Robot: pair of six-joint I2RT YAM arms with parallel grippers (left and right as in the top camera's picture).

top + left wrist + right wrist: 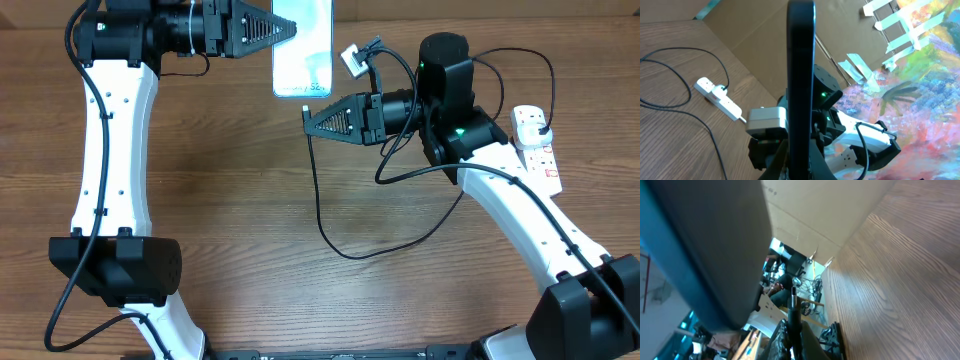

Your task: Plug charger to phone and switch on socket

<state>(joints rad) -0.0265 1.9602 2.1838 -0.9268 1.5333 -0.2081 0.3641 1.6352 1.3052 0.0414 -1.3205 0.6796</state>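
My left gripper (288, 30) is shut on the phone (303, 50) and holds it raised at the back of the table, its lit screen facing up. In the left wrist view the phone (801, 70) stands edge-on between the fingers (801, 167). My right gripper (308, 119) is shut on the charger (318, 200) near its small plug tip, just below the phone's short edge with the dark text. In the right wrist view the tip (792, 302) points up from the fingers (794, 340) beside the blurred phone (710, 245). The cable loops across the table to the socket (538, 150), where its white plug sits.
The socket (717, 96) lies at the far right by the cardboard back wall (760, 45). Slack black cable (400, 245) loops over the middle of the table. The two arm bases (115, 268) (590, 305) stand at the front corners.
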